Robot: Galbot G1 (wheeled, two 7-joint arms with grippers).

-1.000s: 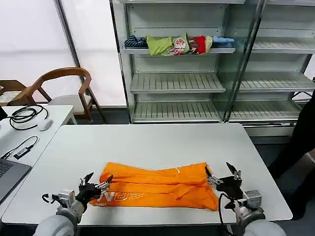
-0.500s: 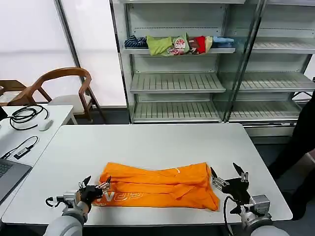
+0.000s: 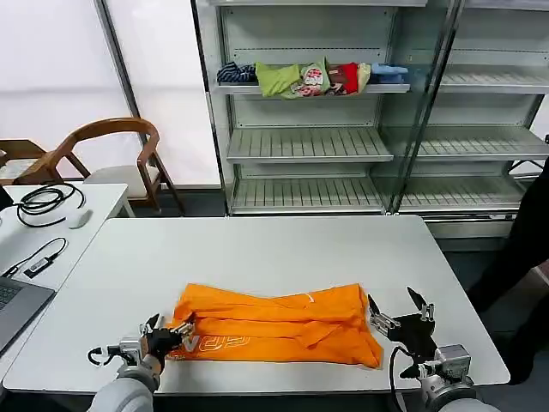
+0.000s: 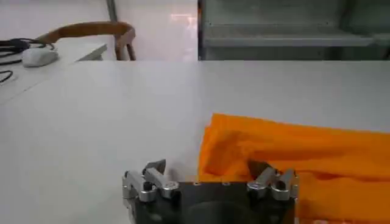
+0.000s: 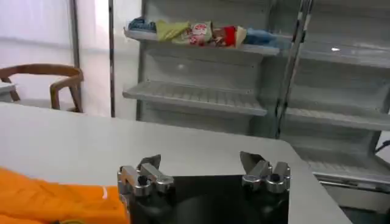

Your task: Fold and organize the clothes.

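- Left gripper [image 3: 169, 334], jaws apart, sits at the T-shirt's [image 3: 279, 324] left edge.
- The T-shirt lies folded near the table's [image 3: 257, 249] front edge; soft, light (likely to sag), best pinched at its end corners.
- Right gripper [image 3: 399, 314] waits spread beside its right edge.

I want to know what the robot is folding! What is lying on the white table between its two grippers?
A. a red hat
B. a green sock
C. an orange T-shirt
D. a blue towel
C: an orange T-shirt with white lettering lies bunched on the table, between the open left gripper and the open right gripper.
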